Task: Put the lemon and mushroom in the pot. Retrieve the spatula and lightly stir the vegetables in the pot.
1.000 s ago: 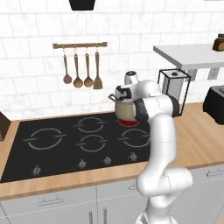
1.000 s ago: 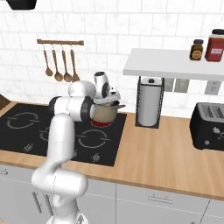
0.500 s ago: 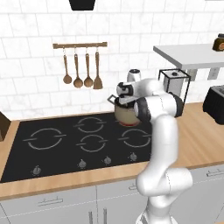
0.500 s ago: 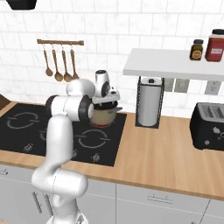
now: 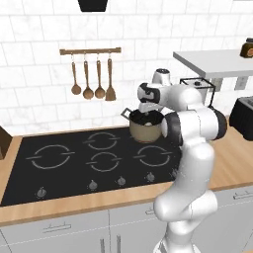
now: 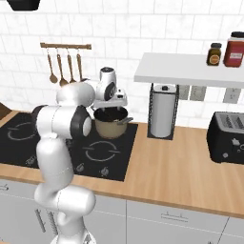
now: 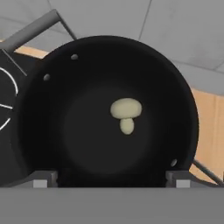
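Mushroom (image 7: 126, 113) lies on the pot's (image 7: 39, 131) dark floor, below your fingers (image 7: 43, 180), which stand spread and empty.

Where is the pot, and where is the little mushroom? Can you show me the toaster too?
pot (image 6: 109, 127): right base view, on its tan side wall.
mushroom (image 7: 126, 108): hand view, on its pale cap, inside the pot.
toaster (image 6: 228, 137): right base view, on its black front face.

Even, bright; pot (image 7: 183, 109) interior perhaps murky.
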You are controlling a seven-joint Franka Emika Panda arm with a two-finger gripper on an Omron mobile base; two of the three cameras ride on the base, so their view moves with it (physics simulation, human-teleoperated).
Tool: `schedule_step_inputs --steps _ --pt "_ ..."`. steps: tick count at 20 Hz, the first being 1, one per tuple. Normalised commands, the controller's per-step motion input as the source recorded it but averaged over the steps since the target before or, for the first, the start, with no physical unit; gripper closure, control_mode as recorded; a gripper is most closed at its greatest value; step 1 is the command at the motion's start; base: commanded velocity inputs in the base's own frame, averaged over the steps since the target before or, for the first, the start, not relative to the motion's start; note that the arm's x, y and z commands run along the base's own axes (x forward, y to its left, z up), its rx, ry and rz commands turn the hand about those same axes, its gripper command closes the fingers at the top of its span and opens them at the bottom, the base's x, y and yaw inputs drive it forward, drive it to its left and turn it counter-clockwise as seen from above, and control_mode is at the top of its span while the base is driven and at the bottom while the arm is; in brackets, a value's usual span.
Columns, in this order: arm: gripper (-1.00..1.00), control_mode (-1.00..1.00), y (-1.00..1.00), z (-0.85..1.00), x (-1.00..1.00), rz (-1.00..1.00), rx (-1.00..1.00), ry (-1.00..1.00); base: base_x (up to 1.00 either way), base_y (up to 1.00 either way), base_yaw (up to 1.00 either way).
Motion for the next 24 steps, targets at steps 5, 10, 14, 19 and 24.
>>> schedule_step_inputs --steps 5,10,14,19,24 --pt "-1.0 -1.0 0.36 0.63 -1.0 0.0 0.04 -0.07 0.0 0.0 0.0" --pt "-1.0 -1.0 0.1 0.8 -1.0 -0.04 0.02 0.0 0.0 0.0 0.0" --pt "-1.0 -1.0 0.0 0.61 -1.0 -0.11 0.0 0.14 0.0 0.0 0.0" --pt "-1.0 -1.0 0.0 0.16 -0.81 -0.08 0.0 0.13 0.0 0.0 0.0" --pt "-1.0 1.0 0.0 0.0 -0.11 0.0 0.0 0.0 -0.61 0.31 0.0"
